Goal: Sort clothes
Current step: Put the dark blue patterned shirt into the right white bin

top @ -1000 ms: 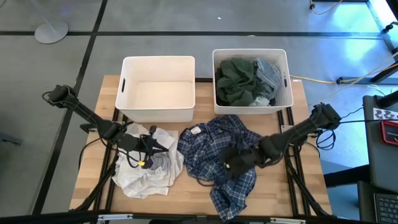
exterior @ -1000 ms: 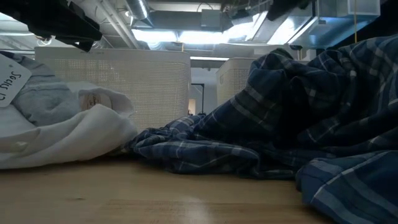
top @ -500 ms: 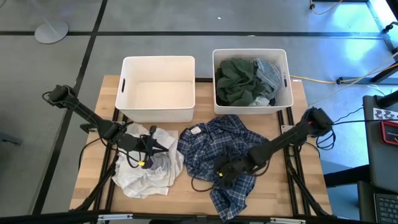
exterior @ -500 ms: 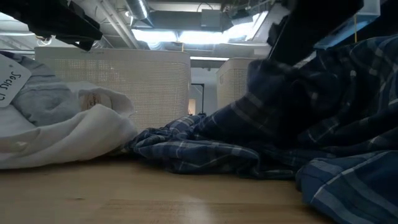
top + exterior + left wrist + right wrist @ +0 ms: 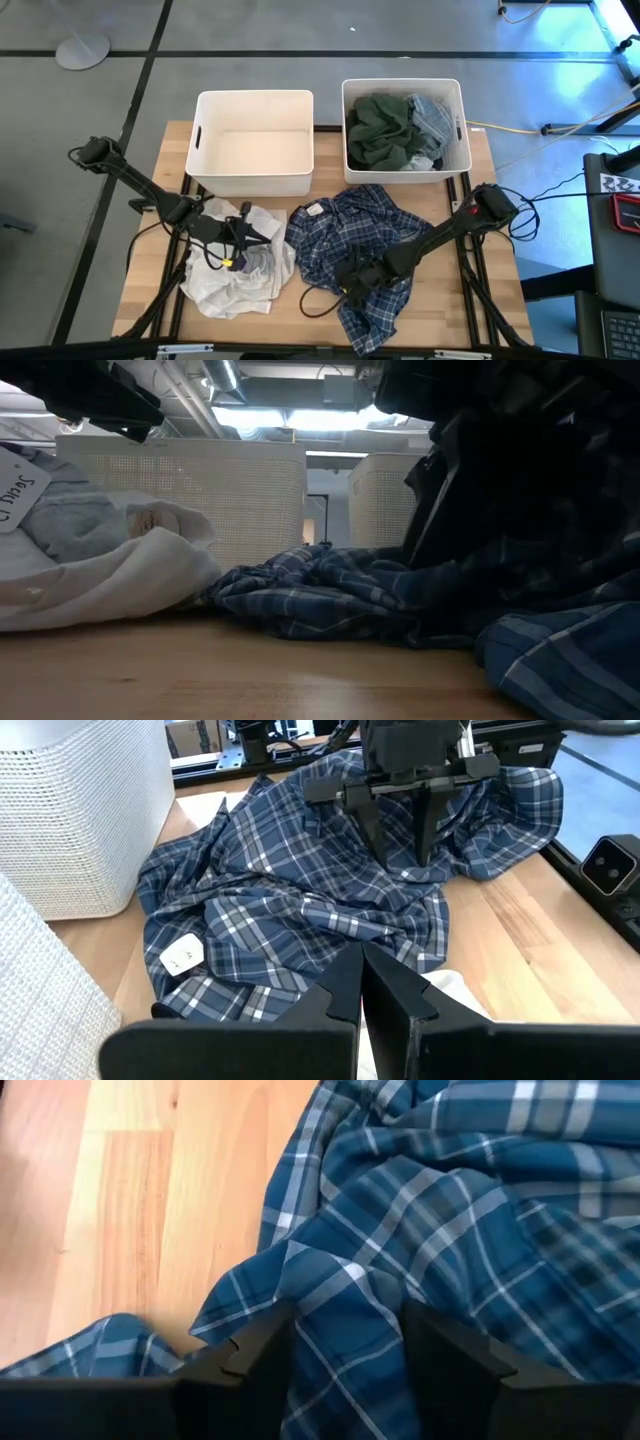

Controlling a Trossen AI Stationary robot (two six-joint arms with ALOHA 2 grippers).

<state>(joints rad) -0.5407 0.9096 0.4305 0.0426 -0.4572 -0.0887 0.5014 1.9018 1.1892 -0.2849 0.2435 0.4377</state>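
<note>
Right gripper (image 5: 352,285) lowered onto plaid shirt (image 5: 345,240), jaws spread astride a fold, left gripper (image 5: 243,232) over white garment (image 5: 235,280), jaws pressed together, wooden worktop (image 5: 150,250)

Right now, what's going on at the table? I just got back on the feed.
The right claw is down on the crumpled navy-and-white plaid shirt in the middle of the wooden table, fingers open and straddling a fold of it, nothing gripped yet. The left claw hangs shut over the white and pale grey-blue garment heap beside it. Behind, one white rectangular plastic bin sits empty; the other bin holds dark green and grey clothes.
</note>
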